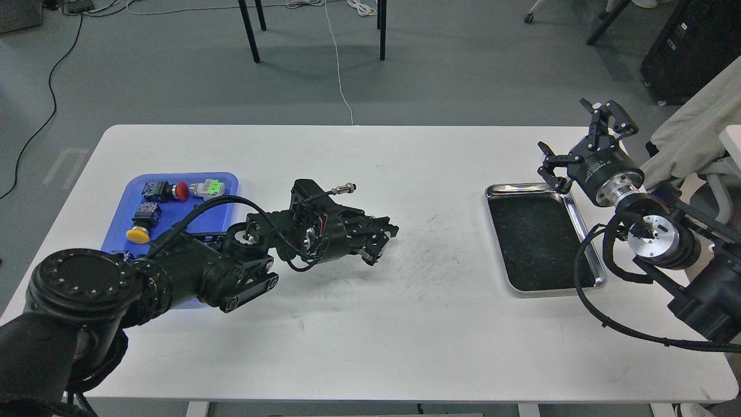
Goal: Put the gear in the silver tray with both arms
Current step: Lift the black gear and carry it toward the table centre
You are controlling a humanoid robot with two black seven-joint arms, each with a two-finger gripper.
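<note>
Left claw point(379, 238) hung left of the silver tray point(582, 231), fingers drawn near together; any gear inside was hidden. Right claw point(579, 147), spread, hovered beyond the tray's far rim; the handover wanted aligned tips.

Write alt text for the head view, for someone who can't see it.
Two black robot arms reach over a white table: the left gripper hangs above the middle, while the right gripper, jaws spread, sits by the far corner of an empty silver tray. A blue tray at left holds small push buttons.
</note>
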